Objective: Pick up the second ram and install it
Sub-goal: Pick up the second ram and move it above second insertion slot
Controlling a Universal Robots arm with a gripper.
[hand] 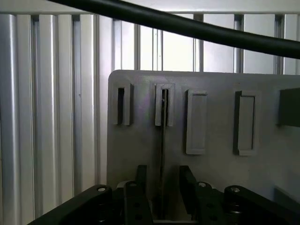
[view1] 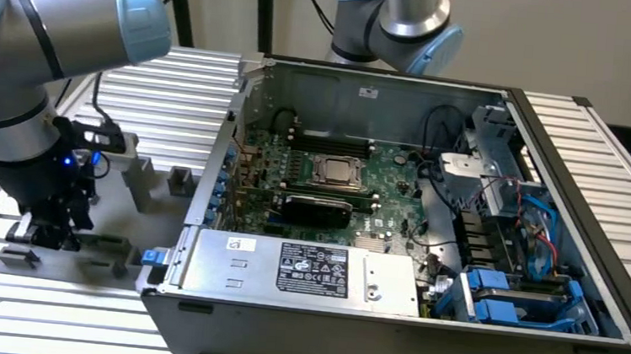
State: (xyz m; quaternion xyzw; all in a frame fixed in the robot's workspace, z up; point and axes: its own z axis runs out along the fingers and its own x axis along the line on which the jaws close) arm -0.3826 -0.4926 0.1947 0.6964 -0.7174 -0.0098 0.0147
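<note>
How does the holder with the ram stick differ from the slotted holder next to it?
The filled holder carries one end of the ram stick; the neighbouring holder is empty. The filled holder faces the open gripper; the neighbouring holder sits off to one side. Both are grey, on one plate.

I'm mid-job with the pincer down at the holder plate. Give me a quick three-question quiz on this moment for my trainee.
1. True or false: the pincer is shut on the ram.
2. Where does the ram stand? A) in a motherboard slot; B) in a grey holder on the plate; C) on the power supply.
3. Fill in: the open case lies to the exterior view's ____ of the pincer.

Key
1. False: the fingers are open, one on each side of the ram, with a gap between each and it.
2. B
3. right
</note>
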